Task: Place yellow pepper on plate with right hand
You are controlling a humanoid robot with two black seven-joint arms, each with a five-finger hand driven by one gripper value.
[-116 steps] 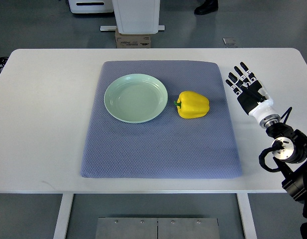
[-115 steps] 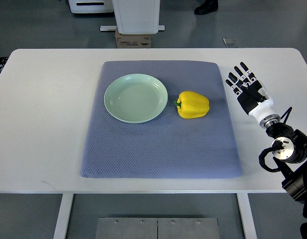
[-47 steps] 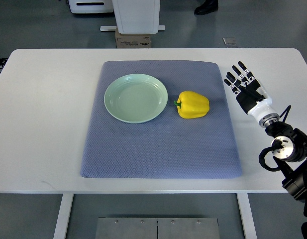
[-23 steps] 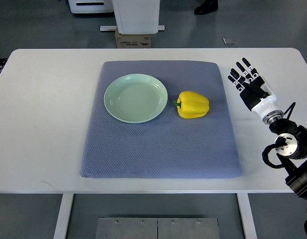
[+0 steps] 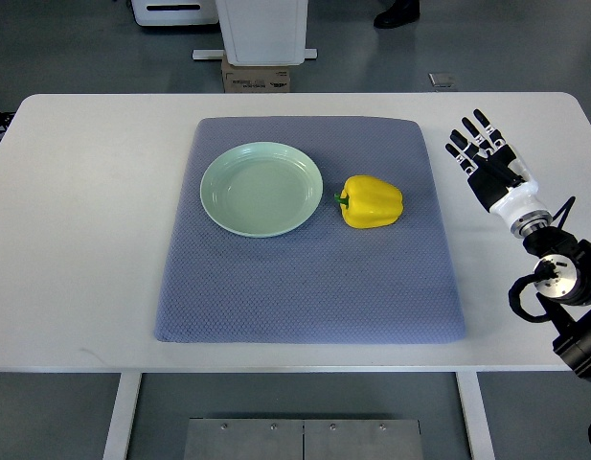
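Lying left of the empty, spread-fingered right hand [image 5: 490,165]: yellow pepper [image 5: 372,201], well apart.

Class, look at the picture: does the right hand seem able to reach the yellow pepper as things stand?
Probably yes. The right hand is open over the white table, off the mat's right edge, and nothing lies between it and the yellow pepper, which sits uncovered beside the green plate.

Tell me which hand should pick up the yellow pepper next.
The right hand. It is open and over the white table just right of the grey mat, on the same side as the yellow pepper, which lies right of the plate. No left hand is in view.
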